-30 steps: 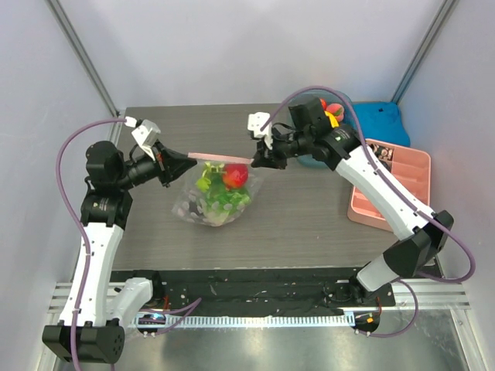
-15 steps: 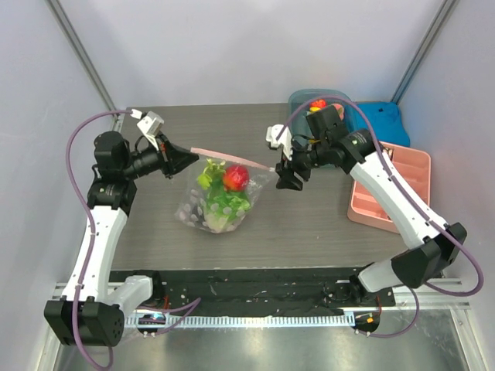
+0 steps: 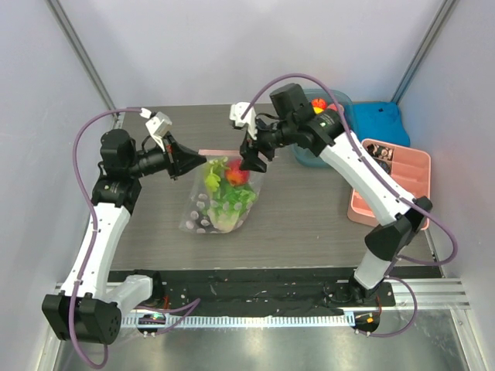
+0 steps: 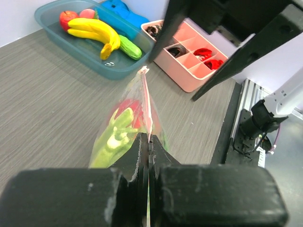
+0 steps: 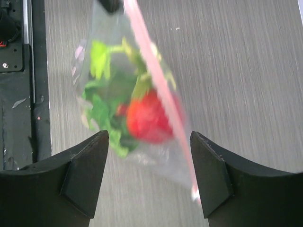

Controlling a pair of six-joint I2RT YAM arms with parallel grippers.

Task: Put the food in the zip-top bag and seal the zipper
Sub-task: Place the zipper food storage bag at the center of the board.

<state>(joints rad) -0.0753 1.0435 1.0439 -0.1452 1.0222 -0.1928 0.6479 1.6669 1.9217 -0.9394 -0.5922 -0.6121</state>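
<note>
Zip-top bag [image 3: 203, 220]: mid-surface [image 3: 309, 232], mouth edge lifted at 12 o'clock.
Food: lettuce [image 3: 226, 202] and red fruit [image 3: 238, 176] inside it.
Left pincer [image 3: 199, 159]: clamped on the zipper [image 3: 224, 154], 9 o'clock end.
Right pincer [image 3: 250, 161]: jaws apart over the 3 o'clock end, gripping nothing.
Tub [image 4: 57, 12]: 1 o'clock, bananas [image 4: 94, 30] inside.
</note>
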